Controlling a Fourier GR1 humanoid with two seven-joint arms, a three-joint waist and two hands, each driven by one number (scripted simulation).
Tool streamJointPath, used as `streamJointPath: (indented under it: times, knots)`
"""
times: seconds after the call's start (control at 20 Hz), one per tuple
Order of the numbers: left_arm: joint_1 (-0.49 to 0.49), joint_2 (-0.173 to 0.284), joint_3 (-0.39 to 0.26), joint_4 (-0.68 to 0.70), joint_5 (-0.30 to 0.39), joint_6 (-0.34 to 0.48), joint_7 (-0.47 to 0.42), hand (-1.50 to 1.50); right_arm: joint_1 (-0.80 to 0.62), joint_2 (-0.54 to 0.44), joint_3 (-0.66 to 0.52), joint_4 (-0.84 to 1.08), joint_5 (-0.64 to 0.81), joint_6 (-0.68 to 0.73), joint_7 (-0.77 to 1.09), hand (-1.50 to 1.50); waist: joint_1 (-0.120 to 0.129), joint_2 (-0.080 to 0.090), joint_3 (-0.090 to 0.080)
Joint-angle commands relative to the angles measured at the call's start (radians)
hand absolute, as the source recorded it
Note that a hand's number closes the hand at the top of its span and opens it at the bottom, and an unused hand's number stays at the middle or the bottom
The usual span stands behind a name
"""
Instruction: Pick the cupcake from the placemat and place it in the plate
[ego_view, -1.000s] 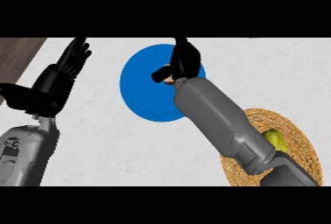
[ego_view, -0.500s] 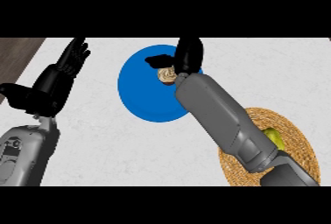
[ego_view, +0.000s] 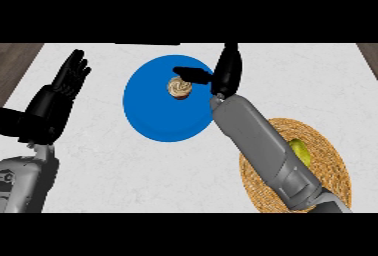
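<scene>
The small swirly tan cupcake (ego_view: 179, 88) sits on the round blue plate (ego_view: 159, 122). The right hand (ego_view: 221, 75), fingers spread apart, should lift straight up without bumping it. The left hand (ego_view: 63, 92) rests spread wide at the left.

one head view, looking steeply down at the counter (ego_view: 111, 160) from close above

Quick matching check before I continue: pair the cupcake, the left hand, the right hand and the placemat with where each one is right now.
1. cupcake
2. left hand
3. right hand
4. placemat

A. open, resting at the view's left
B. on the blue plate
C. under the right forearm
D. open, over the plate's right rim

Pairs: 1-B, 2-A, 3-D, 4-C
</scene>
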Motion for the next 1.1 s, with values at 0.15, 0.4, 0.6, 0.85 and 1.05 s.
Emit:
streamJointPath:
  times: [0.15,0.4,0.6,0.85,1.05]
  knots:
    - [0.085,0.017,0.046,-0.045,-0.003,-0.011,-0.019,0.00,0.281,-0.066,-0.005,-0.274,-0.013,0.064,-0.120,-1.50,-0.042,-0.012,0.000]
    - [0.075,0.014,0.064,-0.033,0.003,-0.028,-0.006,0.00,0.449,-0.185,0.034,-0.524,0.027,0.137,-0.032,-1.50,-0.049,-0.013,-0.001]
    - [0.065,0.041,0.101,-0.020,0.045,-0.097,-0.008,0.00,0.542,-0.255,0.008,-0.628,0.051,0.189,0.004,-1.50,-0.045,-0.011,-0.001]
    - [0.022,-0.008,0.057,-0.079,-0.029,-0.017,0.084,0.00,0.664,-0.340,-0.037,-0.799,0.052,0.269,0.017,-1.50,-0.045,-0.010,-0.001]
    - [0.014,-0.003,0.105,0.008,0.003,-0.081,-0.008,0.00,0.757,-0.301,-0.045,-0.792,0.119,0.262,-0.057,-1.50,-0.042,-0.008,-0.001]
